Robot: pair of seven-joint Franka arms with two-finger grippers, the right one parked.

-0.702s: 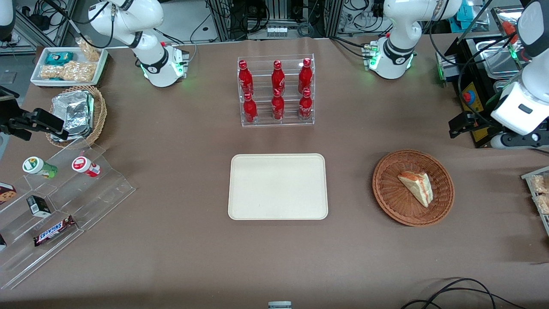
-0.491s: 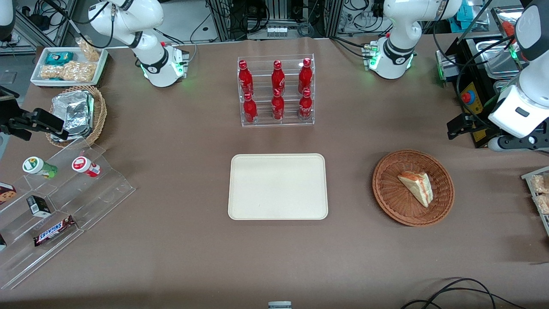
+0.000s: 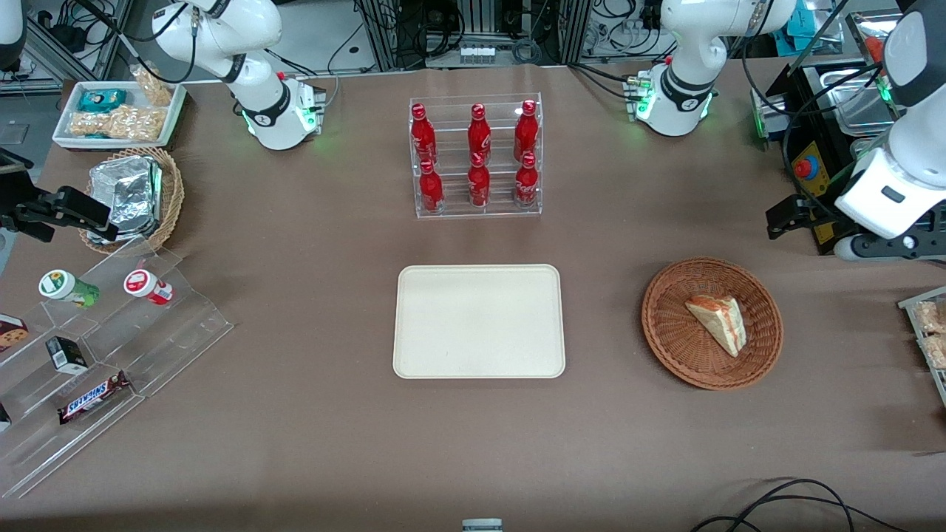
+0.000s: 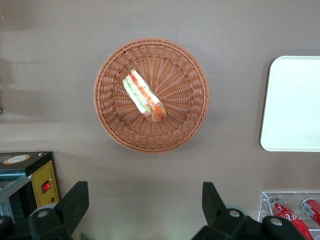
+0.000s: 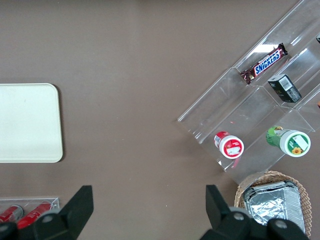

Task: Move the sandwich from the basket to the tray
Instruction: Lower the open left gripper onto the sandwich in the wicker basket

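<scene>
The sandwich (image 3: 717, 322) (image 4: 144, 95), a pale wedge with red and green filling, lies in the round reddish-brown basket (image 3: 669, 325) (image 4: 112, 122). The cream tray (image 3: 479, 321) (image 4: 295, 105) lies flat beside the basket, toward the table's middle, with nothing on it. My left gripper (image 3: 890, 247) (image 4: 145, 205) hangs high above the table, farther from the front camera than the basket and toward the working arm's end. It is open, with only bare table showing between the fingers (image 4: 75, 200).
A clear rack of red bottles (image 3: 477, 159) stands farther from the front camera than the tray. A black box with a red button (image 3: 805, 166) sits by the gripper. Snack packs (image 3: 930, 332) lie at the working arm's table edge. Stepped shelves (image 3: 111, 332) and a foil-packet basket (image 3: 133, 196) are toward the parked arm's end.
The left arm has drifted a little toward the table's middle, closer to the basket. The sandwich, basket and tray have not moved.
</scene>
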